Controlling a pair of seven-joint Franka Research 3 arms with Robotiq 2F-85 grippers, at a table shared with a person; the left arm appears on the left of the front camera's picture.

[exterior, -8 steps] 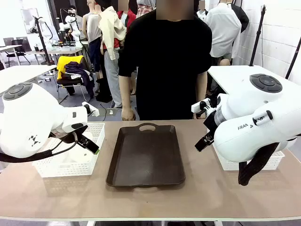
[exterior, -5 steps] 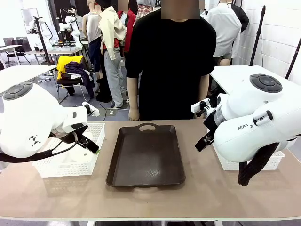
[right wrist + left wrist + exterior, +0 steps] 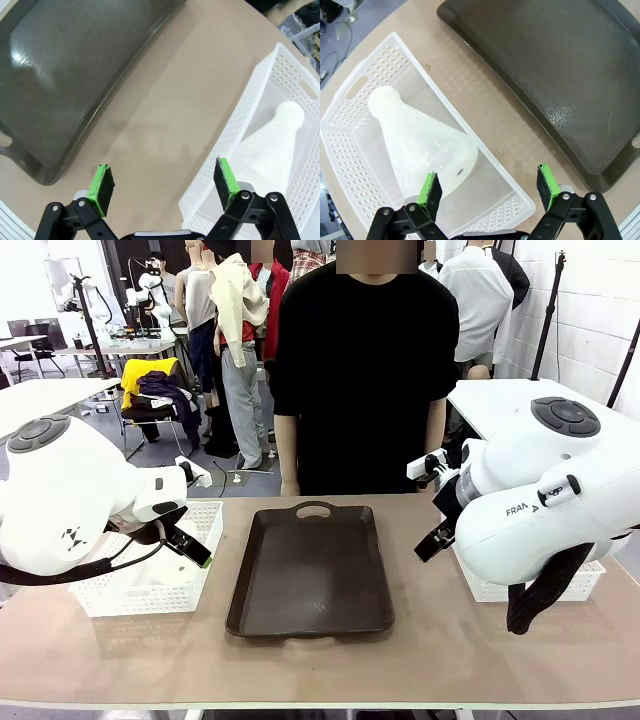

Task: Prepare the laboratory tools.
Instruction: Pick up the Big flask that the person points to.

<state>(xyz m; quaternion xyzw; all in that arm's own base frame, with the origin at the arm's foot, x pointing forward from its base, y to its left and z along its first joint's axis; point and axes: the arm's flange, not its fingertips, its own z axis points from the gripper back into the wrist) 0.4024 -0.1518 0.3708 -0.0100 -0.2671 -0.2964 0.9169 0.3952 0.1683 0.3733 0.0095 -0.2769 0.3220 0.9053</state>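
One frosted-white conical flask (image 3: 420, 145) lies on its side in a white mesh basket (image 3: 350, 90), its neck pointing away from my left gripper (image 3: 490, 186). That gripper hangs open above the basket's near rim, with nothing between its green pads. A second flask (image 3: 272, 137) lies in another mesh basket (image 3: 235, 130), just right of my open right gripper (image 3: 162, 181), which hovers over bare tabletop. In the front view the left gripper (image 3: 190, 544) is over the left basket (image 3: 150, 592) and the right gripper (image 3: 436, 537) is beside the right basket (image 3: 497, 590).
A dark brown tray (image 3: 312, 570) lies between the two baskets, with nothing on it. A person in a black shirt (image 3: 365, 370) stands at the far side, arms down. Bare tabletop runs along the near edge.
The person has shifted a little to the right behind the table. Both arms and both flasks have stayed where they were.
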